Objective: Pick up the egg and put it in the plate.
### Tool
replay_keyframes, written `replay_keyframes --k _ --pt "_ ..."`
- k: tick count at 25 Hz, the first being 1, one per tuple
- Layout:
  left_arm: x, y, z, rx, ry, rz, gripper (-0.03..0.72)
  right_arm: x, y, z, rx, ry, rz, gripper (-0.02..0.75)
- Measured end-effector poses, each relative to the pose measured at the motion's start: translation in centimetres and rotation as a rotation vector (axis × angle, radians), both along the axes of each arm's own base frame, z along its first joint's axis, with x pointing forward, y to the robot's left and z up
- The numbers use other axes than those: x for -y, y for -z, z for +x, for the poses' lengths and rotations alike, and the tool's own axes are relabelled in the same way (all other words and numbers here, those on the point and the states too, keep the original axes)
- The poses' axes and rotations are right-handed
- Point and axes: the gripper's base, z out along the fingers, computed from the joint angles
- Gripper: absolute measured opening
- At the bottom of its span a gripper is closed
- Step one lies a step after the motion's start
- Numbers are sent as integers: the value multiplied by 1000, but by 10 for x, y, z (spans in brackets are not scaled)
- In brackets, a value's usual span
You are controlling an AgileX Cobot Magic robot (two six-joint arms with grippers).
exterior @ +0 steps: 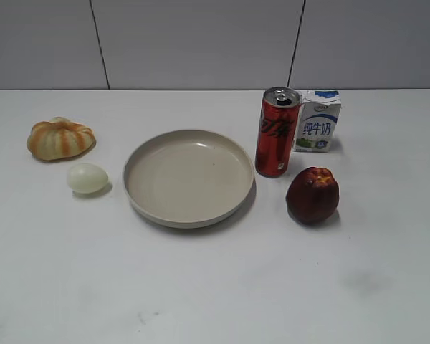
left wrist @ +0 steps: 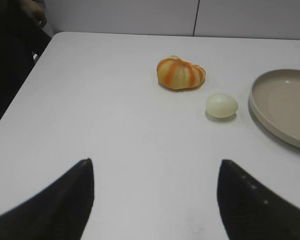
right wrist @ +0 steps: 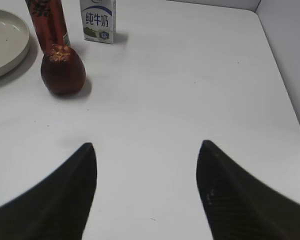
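Egg lies on its side on the white worktop, just left of the plate and apart from its rim, with nothing touching it. The plate, beige and shallow, sits bare near the middle of the worktop. Beyond the egg, farther from the plate on the left, rests a ribbed orange-and-cream bread roll. Just right of the plate stands an upright red drink can with its tab opened, its base close to the plate's rim. Right of the can, still farther from the plate, stands a small blue-and-white milk carton. A dark red fruit, apple-like, sits on the plate's right, in front of the can.

Neither arm shows in the exterior view. In the left wrist view the left gripper hangs well up over bare worktop with its two dark fingers spread wide and nothing between them; the egg lies ahead and to the right, beside the plate, with the bread roll beyond. In the right wrist view the right gripper is likewise spread wide and empty above bare worktop, aimed past the plate's right side, the fruit, can and carton ahead on the left.
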Motion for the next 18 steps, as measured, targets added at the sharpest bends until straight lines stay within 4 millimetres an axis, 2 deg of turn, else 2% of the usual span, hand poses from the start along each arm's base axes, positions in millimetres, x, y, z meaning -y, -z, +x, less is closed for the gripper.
replay_keyframes --k 13,15,18 --pt "0 -5 1 28 6 14 564 0 0 0 0 0 -1 479" --pt "1 -13 8 72 28 41 564 0 0 0 0 0 0 479" --pt "3 -24 34 92 78 50 564 0 0 0 0 0 0 479"
